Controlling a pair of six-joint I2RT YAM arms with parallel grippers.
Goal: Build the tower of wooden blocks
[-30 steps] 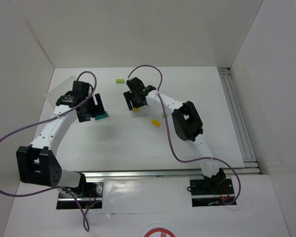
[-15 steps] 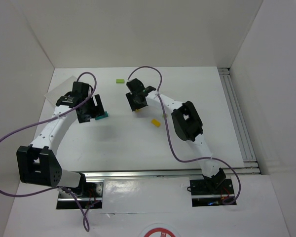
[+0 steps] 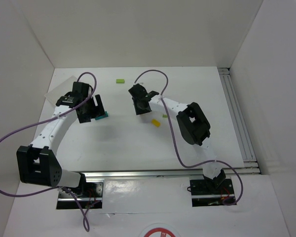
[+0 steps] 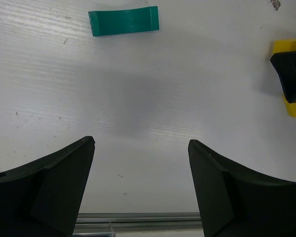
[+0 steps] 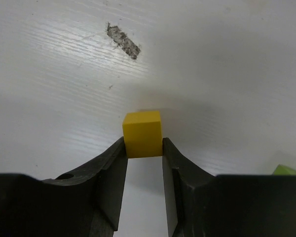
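Wrist views: right pincer (image 5: 143, 144) clamps yellow block (image 5: 142, 127) by its tips only, left pincer (image 4: 140, 143) gapes empty with teal arch (image 4: 124, 20) on desk (image 4: 138, 98) at its 12 o'clock, light green block (image 3: 120, 80) well apart, so the shallow hold may let yellow twist or drop during placement.

White desk (image 3: 123, 148) with a grey scuff (image 5: 123, 41) (a short smear); a pale tray (image 3: 58, 86) at its far left corner, a metal rail (image 3: 239, 118) along its right edge.
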